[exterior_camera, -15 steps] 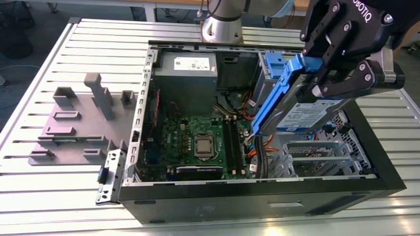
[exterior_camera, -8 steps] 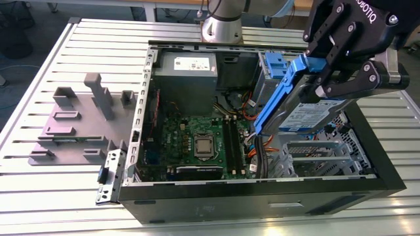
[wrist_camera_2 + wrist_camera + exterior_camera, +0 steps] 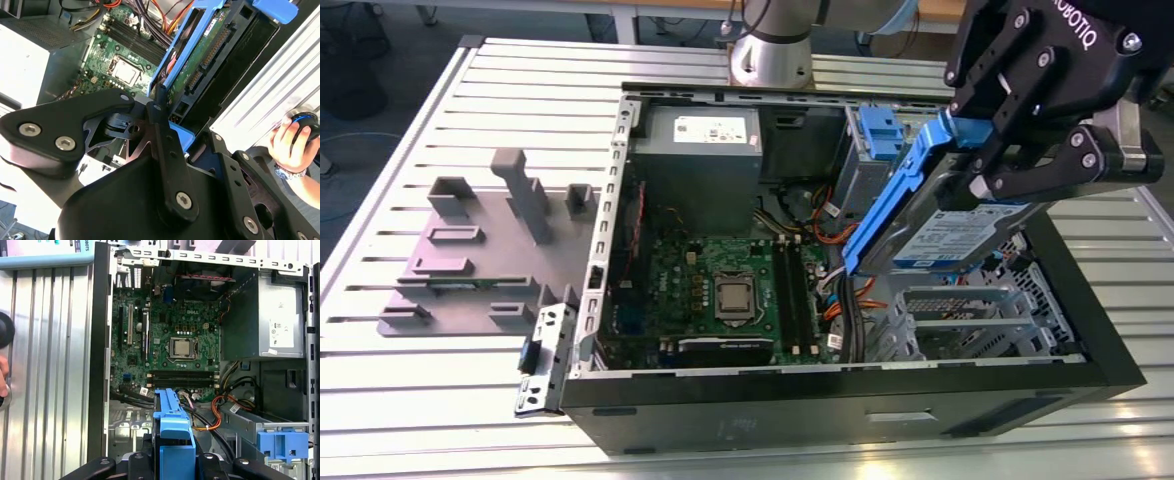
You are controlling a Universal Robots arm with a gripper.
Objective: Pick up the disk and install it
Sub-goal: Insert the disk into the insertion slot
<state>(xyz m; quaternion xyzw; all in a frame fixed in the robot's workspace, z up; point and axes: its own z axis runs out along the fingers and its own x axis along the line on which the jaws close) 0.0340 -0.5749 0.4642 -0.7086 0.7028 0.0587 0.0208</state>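
Note:
My gripper (image 3: 997, 160) is shut on the disk (image 3: 945, 237), a silver-grey drive with a white-and-blue label and blue carrier rails. It holds the disk tilted, above the open computer case (image 3: 854, 395) at the exterior view's right. Under the disk sits the metal drive cage (image 3: 961, 320). In the second wrist view the disk (image 3: 205, 55) shows its green circuit board, clamped between the black fingers (image 3: 161, 130). In the first wrist view the blue carrier (image 3: 172, 425) sticks out from the gripper (image 3: 172, 462) over the case interior.
Inside the case lie the motherboard (image 3: 720, 290), a grey power-supply box (image 3: 700, 150), orange and black cables (image 3: 834, 215) and another blue bracket (image 3: 881, 130). A grey plastic stand (image 3: 480, 250) with posts sits on the slatted table (image 3: 427, 400). A person's hand (image 3: 292, 140) rests beside the case.

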